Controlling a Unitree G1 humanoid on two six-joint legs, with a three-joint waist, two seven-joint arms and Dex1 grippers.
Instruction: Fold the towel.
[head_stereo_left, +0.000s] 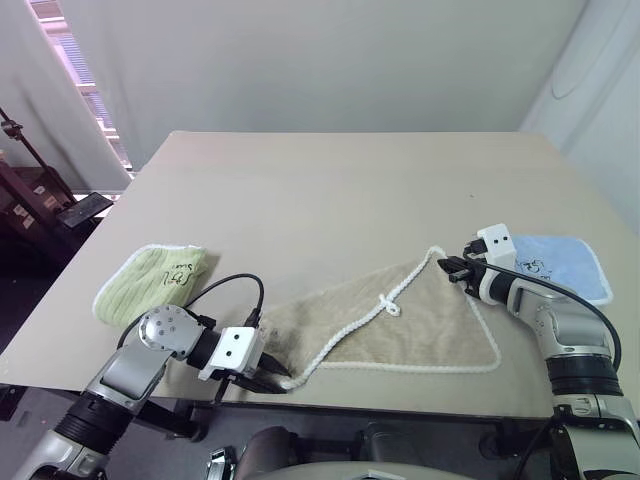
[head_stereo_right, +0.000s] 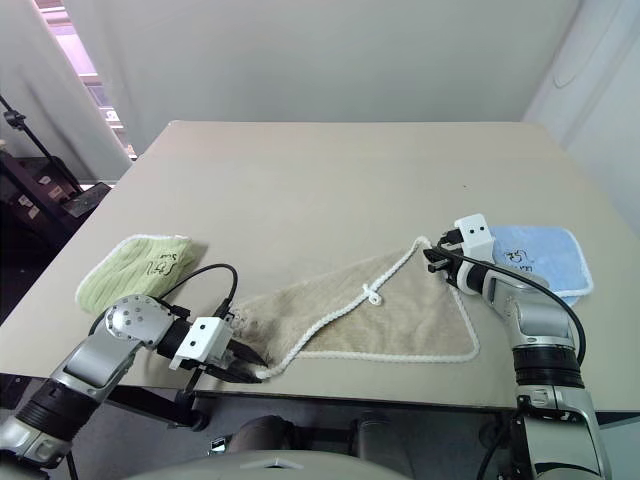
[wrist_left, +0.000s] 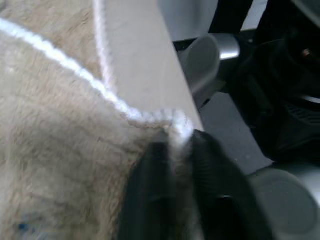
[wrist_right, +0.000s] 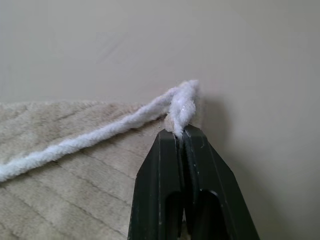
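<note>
**Right gripper pinched on a corner of the towel, left gripper closing on another**

Near the table's front edge, between its middle and its right side, lies the beige towel (head_stereo_left: 410, 325), spread in a rough triangle with white corded edging (head_stereo_left: 340, 340) running round it and a small white loop (head_stereo_left: 388, 305) lying on its upper surface. One point of the triangle sits at the front edge, the other reaches back toward the right side of the table (head_stereo_left: 330, 190).

The left gripper (head_stereo_left: 272, 379) has its two black fingers (wrist_left: 150, 185) closing on the towel's front corner, right at the table's front edge; the wrist view shows the cord bunched between them. The right gripper (head_stereo_left: 455, 268) is clamped on the far right corner, its fingers (wrist_right: 170, 170) pressed together with the white cord sticking out just past the tips.

A light green ribbed towel (head_stereo_left: 150, 280) lies folded near the left edge, with dark handwriting on it that looks too small to read. A light blue folded towel (head_stereo_left: 560, 265) rests near the right edge, just beyond the right gripper.
</note>
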